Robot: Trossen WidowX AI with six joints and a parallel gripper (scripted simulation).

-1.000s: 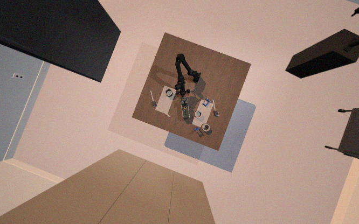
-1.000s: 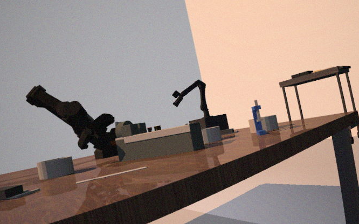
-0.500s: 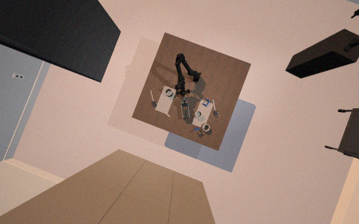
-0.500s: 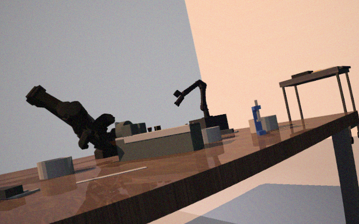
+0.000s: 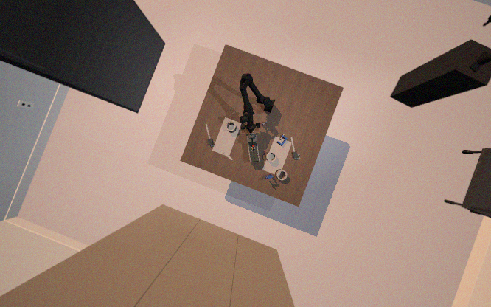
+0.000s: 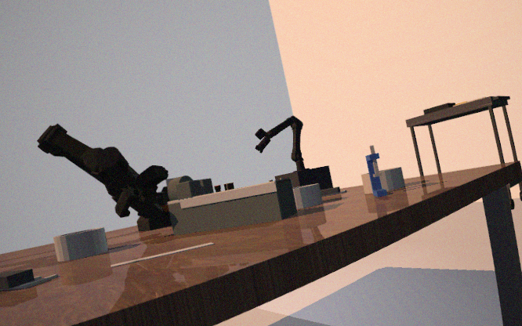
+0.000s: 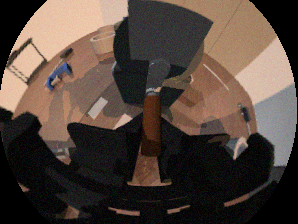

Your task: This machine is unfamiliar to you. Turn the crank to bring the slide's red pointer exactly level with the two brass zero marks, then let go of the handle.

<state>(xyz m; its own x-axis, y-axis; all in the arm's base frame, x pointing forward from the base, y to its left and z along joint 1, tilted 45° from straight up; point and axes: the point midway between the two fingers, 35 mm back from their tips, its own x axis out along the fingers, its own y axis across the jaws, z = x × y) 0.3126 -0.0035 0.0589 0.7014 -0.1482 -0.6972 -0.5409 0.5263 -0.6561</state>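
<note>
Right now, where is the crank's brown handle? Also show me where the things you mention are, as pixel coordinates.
The brown handle [image 7: 151, 125] is in the wrist view's middle, between the end effector's fingers, just below the grey crank arm [image 7: 158, 74].

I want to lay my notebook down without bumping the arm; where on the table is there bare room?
The widest open patch of table looks to be beyond the arm, on the side away from the machine. It is crowded around the machine: white sheets flank it, with cups and a blue clamp.
</note>
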